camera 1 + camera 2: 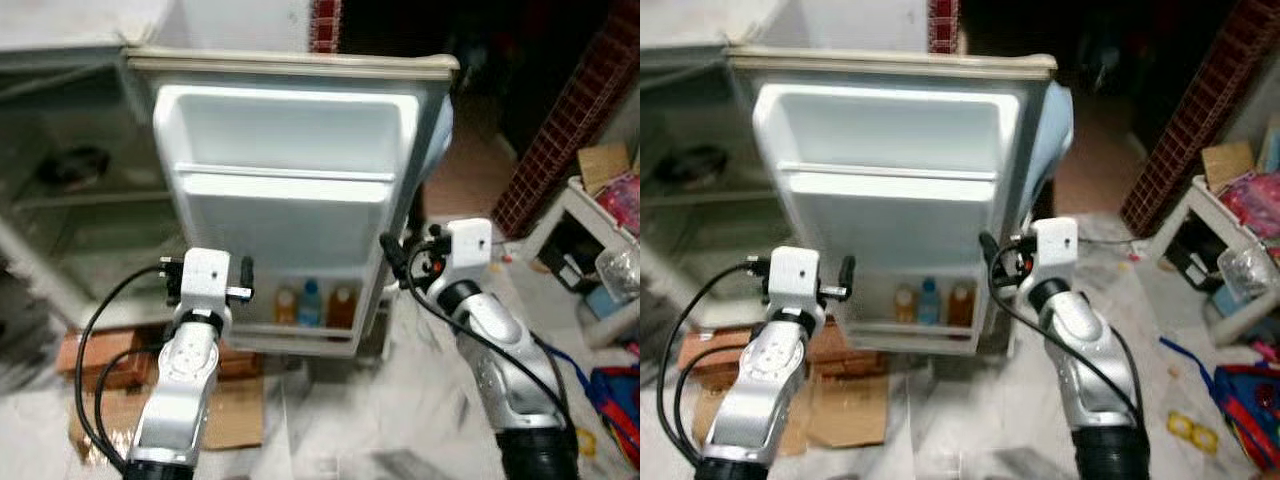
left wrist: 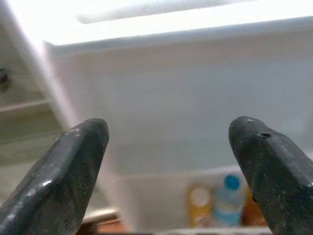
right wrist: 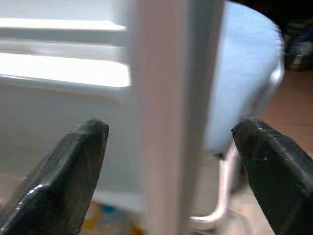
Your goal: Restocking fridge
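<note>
Fridge [image 1: 60,200] stands open at left, cardboard [image 1: 225,410] on the floor below. Left gripper [image 2: 168,142], fingers spread, faces the door [image 1: 290,200]; three bottles [image 1: 312,305] sit in its bottom shelf. Right gripper [image 3: 168,142], fingers spread, straddles the door's edge. Clutter [image 1: 610,240] crowds the right.

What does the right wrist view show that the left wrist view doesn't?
Right wrist view: the fridge door's edge standing between the open jaws of the right gripper, a pale blue rounded object behind it and a bent metal rod.

Left wrist view: the left gripper, jaws open, facing the door's inner liner; an orange bottle beside a blue-capped bottle.

Both: the white door and its bottom shelf with bottles, blurred.
</note>
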You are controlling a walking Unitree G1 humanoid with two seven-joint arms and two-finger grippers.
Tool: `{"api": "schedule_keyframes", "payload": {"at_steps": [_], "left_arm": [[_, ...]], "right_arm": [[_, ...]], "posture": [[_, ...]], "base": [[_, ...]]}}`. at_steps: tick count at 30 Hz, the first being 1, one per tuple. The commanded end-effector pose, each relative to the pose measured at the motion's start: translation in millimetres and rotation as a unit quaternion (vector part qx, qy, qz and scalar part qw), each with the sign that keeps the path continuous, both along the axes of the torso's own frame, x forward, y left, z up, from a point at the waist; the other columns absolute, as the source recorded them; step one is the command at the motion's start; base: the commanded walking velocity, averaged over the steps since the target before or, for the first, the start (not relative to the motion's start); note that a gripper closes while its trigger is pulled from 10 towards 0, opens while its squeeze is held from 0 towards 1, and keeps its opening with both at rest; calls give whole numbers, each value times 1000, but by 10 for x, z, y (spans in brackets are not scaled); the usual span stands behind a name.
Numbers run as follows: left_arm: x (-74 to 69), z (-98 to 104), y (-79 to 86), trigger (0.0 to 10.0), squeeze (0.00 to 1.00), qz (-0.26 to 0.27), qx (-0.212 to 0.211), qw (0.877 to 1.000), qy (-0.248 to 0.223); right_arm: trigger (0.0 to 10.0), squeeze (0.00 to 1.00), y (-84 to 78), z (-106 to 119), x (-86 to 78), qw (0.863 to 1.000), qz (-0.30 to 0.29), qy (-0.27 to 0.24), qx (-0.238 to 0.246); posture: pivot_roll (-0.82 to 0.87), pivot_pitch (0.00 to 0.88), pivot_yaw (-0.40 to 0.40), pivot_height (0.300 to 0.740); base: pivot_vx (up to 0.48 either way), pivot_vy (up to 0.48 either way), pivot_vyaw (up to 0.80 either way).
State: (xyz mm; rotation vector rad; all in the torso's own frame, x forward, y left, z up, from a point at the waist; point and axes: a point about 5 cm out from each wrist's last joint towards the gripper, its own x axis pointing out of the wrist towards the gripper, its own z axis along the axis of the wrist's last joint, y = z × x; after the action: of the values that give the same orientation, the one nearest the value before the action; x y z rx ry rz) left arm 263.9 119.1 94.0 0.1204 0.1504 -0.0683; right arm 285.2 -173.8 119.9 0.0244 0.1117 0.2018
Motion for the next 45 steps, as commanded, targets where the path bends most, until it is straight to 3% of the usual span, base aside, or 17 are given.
{"api": "schedule_keyframes", "payload": {"at_steps": [1, 8, 15, 16, 18, 22, 26, 31, 32, 38, 45], "left_arm": [[-8, -26, 119, 10000, 0, 15, 17, 1000, 7], [-11, -32, 95, 10000, 0, 9, 18, 1000, 7], [-16, -25, 77, 10000, 0, 8, 9, 1000, 4], [-16, -21, 77, 10000, 0, 7, 11, 1000, 3], [-16, -18, 76, 10000, 0, 6, 11, 1000, 2], [-11, -6, 66, 10000, 0, 3, 9, 1000, -2], [-1, -12, 69, 10000, 0, 8, 11, 1000, 2], [4, -14, 64, 10000, 0, 8, 12, 1000, 4], [1, -8, 53, 10000, 0, 5, 12, 1000, 0], [0, -1, 59, 10000, 0, 6, 12, 1000, -1], [2, -2, 57, 10000, 0, 6, 13, 1000, -1]], "right_arm": [[10000, 0, 103, 78, 50, 1000, 10, -18, 10], [10000, 0, 85, 72, 59, 1000, 6, -17, 13], [10000, 0, 120, 45, 42, 999, 32, -8, 25], [10000, 0, 179, 68, 22, 997, 67, -11, 41], [10000, 0, 198, 76, 14, 996, 79, -12, 46], [10000, 0, 296, 93, -104, 980, 180, -3, 78], [10000, 0, 310, 92, -159, 970, 231, 10, 72], [10000, 0, 362, 89, -309, 941, 331, 34, 68], [10000, 0, 359, 44, -383, 929, 363, 48, 47], [10000, 0, 192, -170, -462, 907, 404, 100, -68], [10000, 0, 1, -231, -334, 914, 366, 117, -129]], "posture": [[-1, 0, -2, 740], [-3, 0, -2, 740], [-2, 0, -5, 740], [-2, 0, -6, 740], [-2, 0, -6, 740], [-2, 0, -6, 740], [-4, 0, -5, 740], [-7, 0, -3, 740], [-4, 0, -3, 740], [-2, 0, -2, 740], [-5, 0, -1, 740]], "base": [[465, 0, 0], [384, -138, 0], [0, 0, 0], [0, 0, 0], [0, 0, 0], [0, -128, 0], [0, -137, 0], [0, 0, 0], [0, 0, 0], [0, -287, 0], [0, -480, 0]]}}
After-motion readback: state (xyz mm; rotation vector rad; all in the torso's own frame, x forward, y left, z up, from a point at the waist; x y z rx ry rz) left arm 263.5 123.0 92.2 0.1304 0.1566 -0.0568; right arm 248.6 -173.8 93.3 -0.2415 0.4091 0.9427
